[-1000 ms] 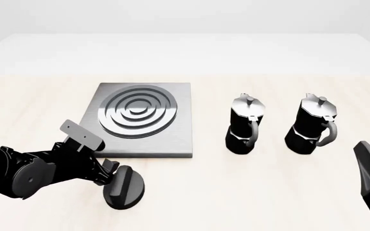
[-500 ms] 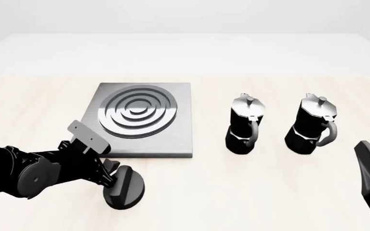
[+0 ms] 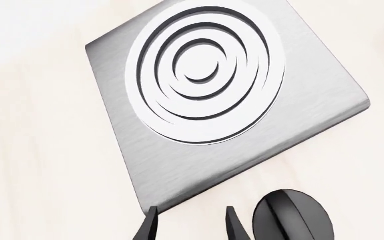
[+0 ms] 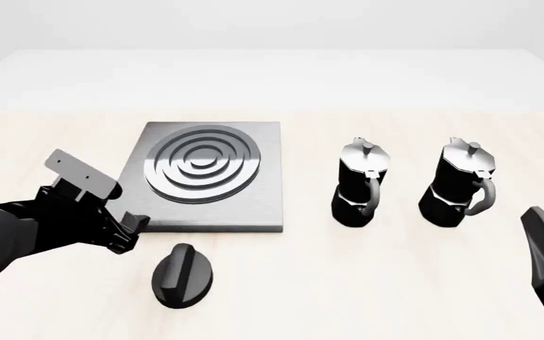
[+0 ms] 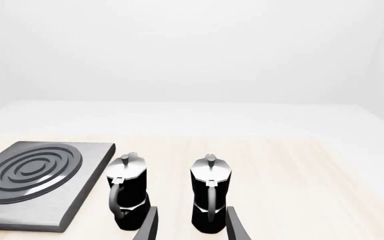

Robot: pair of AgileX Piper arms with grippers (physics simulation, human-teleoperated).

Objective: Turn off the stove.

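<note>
The stove is a square brushed-grey plate (image 4: 258,202) with a round ringed burner (image 4: 203,164), left of centre. Its black ridged knob (image 4: 184,276) lies on the table in front of the plate. My left gripper (image 4: 130,227) is open and empty. It is just left of the knob, by the plate's near edge, and does not touch the knob. The left wrist view shows the plate (image 3: 305,110), the knob (image 3: 292,220) and the open left gripper (image 3: 190,227). My right gripper (image 4: 537,227) is open and empty at the right edge, as its wrist view (image 5: 190,227) also shows.
Two black-and-silver moka pots (image 4: 360,184) (image 4: 459,183) stand upright to the right of the stove. They also show in the right wrist view (image 5: 126,192) (image 5: 209,195), with the stove plate (image 5: 88,182) beside them. The light wooden table stretches far beyond them.
My left gripper was at the knob and has drawn back to the left, off it. The knob stays in place. The right arm has not moved.
</note>
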